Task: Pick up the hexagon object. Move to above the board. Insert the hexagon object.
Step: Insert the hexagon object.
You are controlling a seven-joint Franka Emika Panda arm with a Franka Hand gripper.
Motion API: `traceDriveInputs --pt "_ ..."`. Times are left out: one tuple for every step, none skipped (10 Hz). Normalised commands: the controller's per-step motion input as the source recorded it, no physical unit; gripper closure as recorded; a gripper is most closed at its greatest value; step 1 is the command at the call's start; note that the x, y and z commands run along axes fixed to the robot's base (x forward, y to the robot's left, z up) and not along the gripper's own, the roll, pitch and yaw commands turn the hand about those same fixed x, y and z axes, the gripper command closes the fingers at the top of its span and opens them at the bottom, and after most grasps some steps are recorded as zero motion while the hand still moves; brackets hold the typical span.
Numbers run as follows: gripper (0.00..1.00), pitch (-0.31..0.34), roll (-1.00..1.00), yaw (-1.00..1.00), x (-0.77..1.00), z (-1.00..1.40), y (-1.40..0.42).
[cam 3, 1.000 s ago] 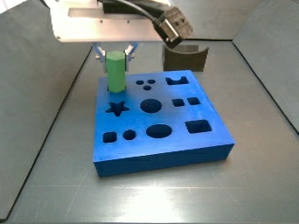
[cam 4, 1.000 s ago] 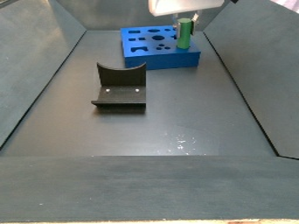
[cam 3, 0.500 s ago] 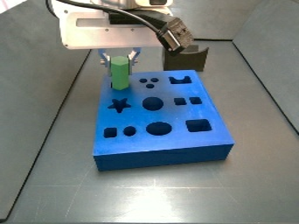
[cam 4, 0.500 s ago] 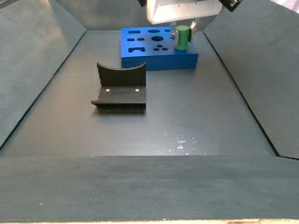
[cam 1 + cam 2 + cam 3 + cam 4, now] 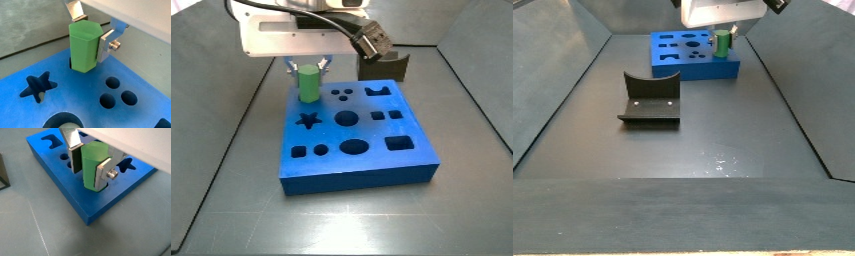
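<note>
The hexagon object (image 5: 85, 47), a light green peg, stands upright with its lower end in a hole at a far corner of the blue board (image 5: 73, 100). It stands beside the star cut-out. My gripper (image 5: 91, 35) is shut on the peg, one silver finger on each side, and most of the peg stands above the board. Another wrist view shows the gripper (image 5: 89, 172), the peg (image 5: 92, 168) and the board (image 5: 73, 203). In both side views the peg (image 5: 307, 85) (image 5: 723, 43) stands under the gripper (image 5: 307, 70) at the board's (image 5: 358, 165) (image 5: 694, 68) corner.
The dark fixture (image 5: 385, 67) stands right behind the board; in a side view it (image 5: 648, 100) stands alone on the grey floor. Grey walls close in the floor on both sides. The board's other cut-outs are unfilled.
The gripper and peg have come down a little since a second ago, so the peg's lower end sits deeper in the hole. Almost nothing moved in the last half second.
</note>
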Motion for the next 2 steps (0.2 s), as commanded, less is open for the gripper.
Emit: traceDriveInputs --pt "1.00 0.000 0.03 0.00 0.00 0.00 0.00" --pt "1.00 0.000 0.00 0.00 0.00 0.00 0.00"
